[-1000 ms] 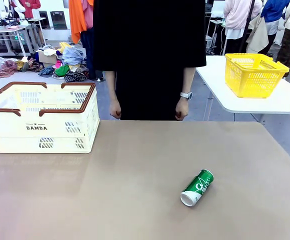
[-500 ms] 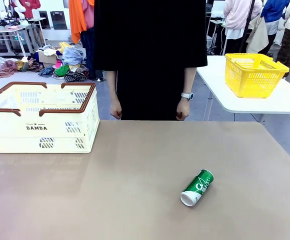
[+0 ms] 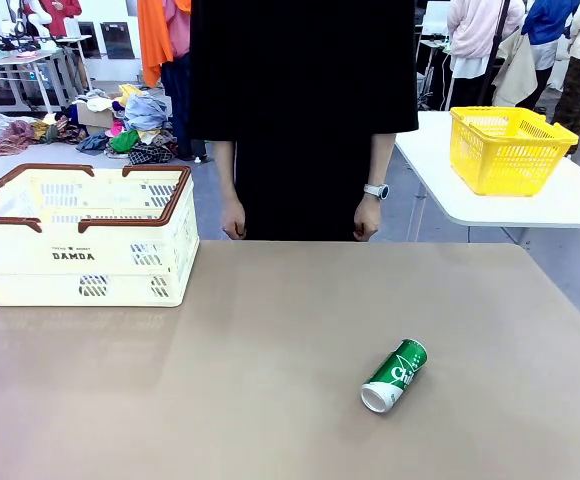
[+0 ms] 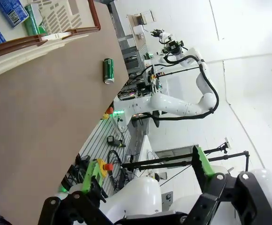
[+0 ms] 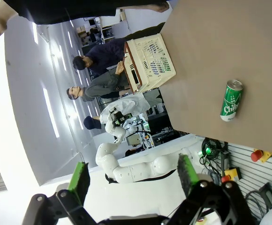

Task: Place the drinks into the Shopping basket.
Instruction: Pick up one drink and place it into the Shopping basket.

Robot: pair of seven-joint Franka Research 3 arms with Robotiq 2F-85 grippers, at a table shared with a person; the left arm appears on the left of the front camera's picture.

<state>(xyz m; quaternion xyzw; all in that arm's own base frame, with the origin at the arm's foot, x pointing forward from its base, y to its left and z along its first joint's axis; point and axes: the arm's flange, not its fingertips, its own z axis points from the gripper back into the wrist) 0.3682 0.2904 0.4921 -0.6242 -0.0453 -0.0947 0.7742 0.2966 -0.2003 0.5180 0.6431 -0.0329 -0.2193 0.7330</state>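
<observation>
While both your grippers [image 4: 147,180] [image 5: 132,176] stood spread and empty, the green can [image 3: 394,375] lay well right of the Shopping basket [image 3: 82,236].

Bright, even indoor light; wrist views distorted.

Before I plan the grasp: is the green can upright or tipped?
Tipped. The green can lies on its side on the table, silver top away from the robot.
</observation>
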